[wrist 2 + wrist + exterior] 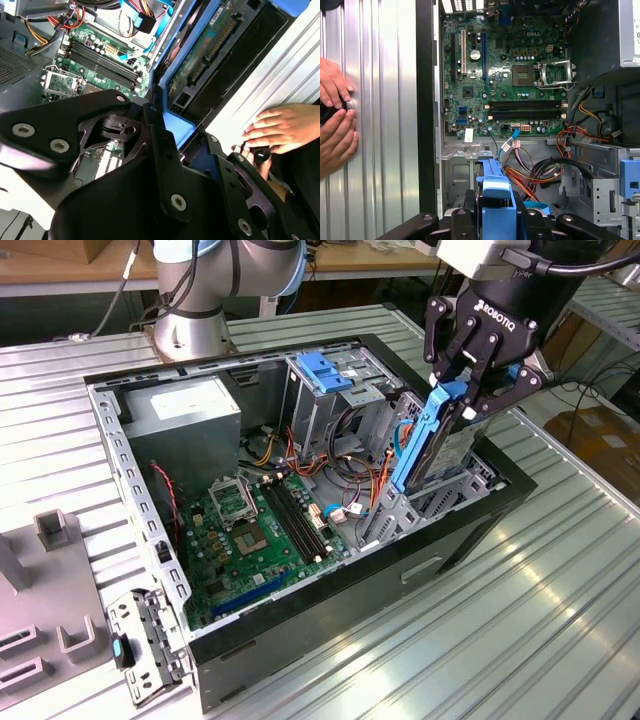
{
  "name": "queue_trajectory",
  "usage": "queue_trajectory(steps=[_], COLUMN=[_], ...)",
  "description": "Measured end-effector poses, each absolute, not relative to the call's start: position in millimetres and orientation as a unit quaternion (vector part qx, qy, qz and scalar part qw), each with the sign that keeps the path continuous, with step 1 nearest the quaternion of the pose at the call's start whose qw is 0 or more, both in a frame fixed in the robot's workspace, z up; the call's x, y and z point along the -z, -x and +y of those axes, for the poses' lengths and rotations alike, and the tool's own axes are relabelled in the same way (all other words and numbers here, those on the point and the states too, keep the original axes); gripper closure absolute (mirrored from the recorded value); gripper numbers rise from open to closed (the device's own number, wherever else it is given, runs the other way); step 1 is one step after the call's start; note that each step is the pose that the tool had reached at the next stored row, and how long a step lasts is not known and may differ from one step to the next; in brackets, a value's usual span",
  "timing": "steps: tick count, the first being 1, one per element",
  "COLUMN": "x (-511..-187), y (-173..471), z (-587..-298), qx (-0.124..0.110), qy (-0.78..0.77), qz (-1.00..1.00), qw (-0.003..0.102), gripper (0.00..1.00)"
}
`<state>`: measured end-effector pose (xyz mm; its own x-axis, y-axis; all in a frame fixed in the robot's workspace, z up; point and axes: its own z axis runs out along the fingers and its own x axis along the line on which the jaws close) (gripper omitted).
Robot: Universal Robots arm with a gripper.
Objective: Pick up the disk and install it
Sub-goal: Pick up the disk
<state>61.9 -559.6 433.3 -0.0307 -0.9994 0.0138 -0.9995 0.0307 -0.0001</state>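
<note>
Surface: ribbed metal desk (pixel 560 580) bearing open computer case (pixel 330 635).
Grip: my fingers (pixel 480 390) pinch the disk (pixel 440 445).
Place: disk tilted at case's 3 o'clock edge, exterior view.
Progress: lifted, not yet seated.

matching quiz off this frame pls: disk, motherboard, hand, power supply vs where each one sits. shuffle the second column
Things:
1. disk
2. motherboard
3. hand
4. power supply

Places:
A. on the ribbed table, outside the case
B. clamped on edge in the gripper, over the case at the exterior view's right
C. flat on the case floor
D. grey box in a corner of the case

Pairs: 1-B, 2-C, 3-A, 4-D
</note>
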Motion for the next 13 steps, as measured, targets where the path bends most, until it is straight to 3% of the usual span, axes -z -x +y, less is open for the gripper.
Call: queue_trajectory(steps=[5,7,13], x=[-433.0,-433.1,-432.8], y=[-62.0,-62.0,-61.9], z=[-559.6,-559.6,-559.6], qx=[-0.005,-0.005,-0.005], qy=[-0.696,-0.696,-0.696], qz=[-0.718,-0.718,-0.718], qw=[0.005,0.005,0.005], gripper=[0.63,0.56,0.56])
